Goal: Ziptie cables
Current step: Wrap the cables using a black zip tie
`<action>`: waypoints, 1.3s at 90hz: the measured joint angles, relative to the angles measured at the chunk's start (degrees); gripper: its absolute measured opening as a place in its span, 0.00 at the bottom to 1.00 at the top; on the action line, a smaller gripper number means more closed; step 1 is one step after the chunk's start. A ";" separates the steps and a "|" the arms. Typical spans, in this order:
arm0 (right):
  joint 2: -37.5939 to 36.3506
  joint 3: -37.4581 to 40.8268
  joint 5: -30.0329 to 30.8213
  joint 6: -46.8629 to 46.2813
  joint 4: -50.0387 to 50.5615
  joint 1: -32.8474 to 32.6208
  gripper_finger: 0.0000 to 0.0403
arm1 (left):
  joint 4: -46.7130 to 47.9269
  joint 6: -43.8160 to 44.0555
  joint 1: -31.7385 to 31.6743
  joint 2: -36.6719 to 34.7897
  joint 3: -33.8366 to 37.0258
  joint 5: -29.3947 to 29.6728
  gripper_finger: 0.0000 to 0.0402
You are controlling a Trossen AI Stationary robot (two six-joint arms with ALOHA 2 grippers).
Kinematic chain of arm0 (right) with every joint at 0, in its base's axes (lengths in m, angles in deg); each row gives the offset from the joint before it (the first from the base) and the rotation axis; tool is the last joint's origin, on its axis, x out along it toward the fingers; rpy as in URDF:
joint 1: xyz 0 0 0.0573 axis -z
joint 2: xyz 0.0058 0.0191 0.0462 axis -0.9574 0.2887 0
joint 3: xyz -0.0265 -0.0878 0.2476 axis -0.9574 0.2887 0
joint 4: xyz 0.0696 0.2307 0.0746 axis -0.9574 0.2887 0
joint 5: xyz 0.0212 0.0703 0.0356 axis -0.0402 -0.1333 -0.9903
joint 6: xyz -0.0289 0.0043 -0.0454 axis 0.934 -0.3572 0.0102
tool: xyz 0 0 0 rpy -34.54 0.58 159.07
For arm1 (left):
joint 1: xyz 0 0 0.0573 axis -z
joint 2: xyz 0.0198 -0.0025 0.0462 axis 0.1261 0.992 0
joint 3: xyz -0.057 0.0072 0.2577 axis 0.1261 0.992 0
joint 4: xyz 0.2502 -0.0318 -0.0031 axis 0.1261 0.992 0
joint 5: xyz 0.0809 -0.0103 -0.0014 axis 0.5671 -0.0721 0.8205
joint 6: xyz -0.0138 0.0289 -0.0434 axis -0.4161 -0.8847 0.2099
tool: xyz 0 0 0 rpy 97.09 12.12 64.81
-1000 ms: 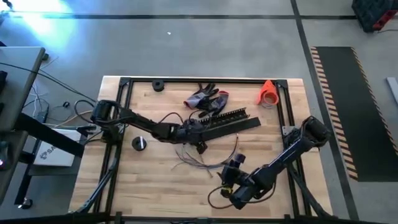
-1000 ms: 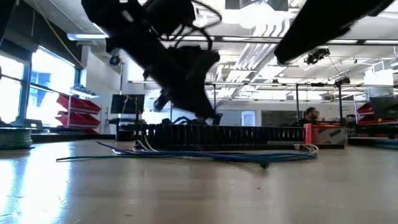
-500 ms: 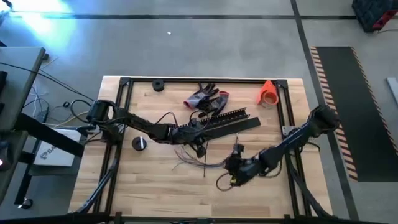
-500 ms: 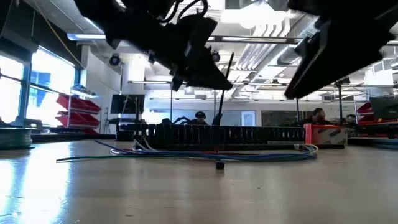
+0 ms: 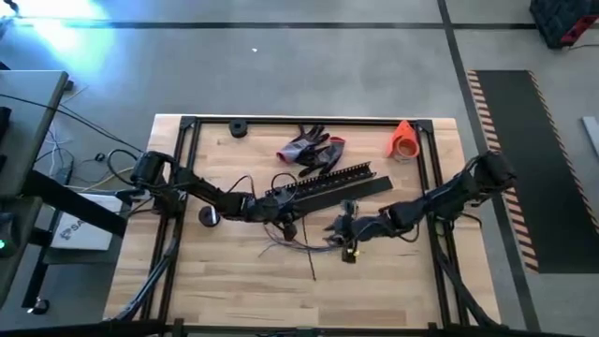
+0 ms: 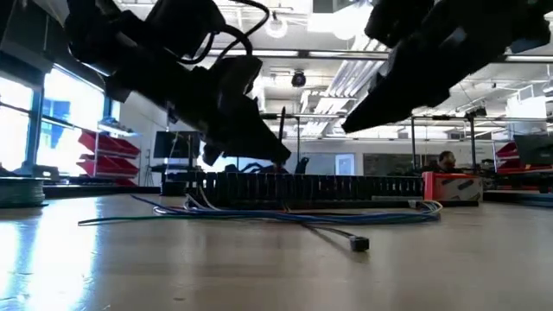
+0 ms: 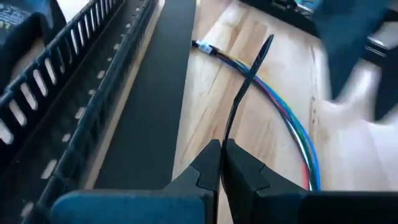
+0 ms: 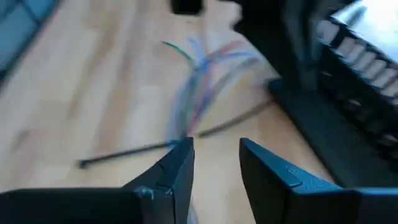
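High view: the cables (image 5: 295, 241) lie loose on the worktop (image 5: 225, 281), just in front of the black slotted strips (image 5: 332, 181). Over the cables beside the strips, the left gripper (image 7: 221, 163) pinches a thin black ziptie (image 7: 245, 87). Just beside the cables, the right gripper (image 8: 214, 163) hovers with fingers parted, empty. The ziptie (image 8: 161, 146) runs under the cables.

Gloves (image 5: 312, 149), orange cone (image 5: 402, 139), slotted strips (image 5: 332, 183)
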 joint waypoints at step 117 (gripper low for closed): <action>12.98 0.83 -17.81 17.58 -29.94 15.25 0.36 | -9.60 -9.40 4.28 5.66 -0.50 4.52 0.00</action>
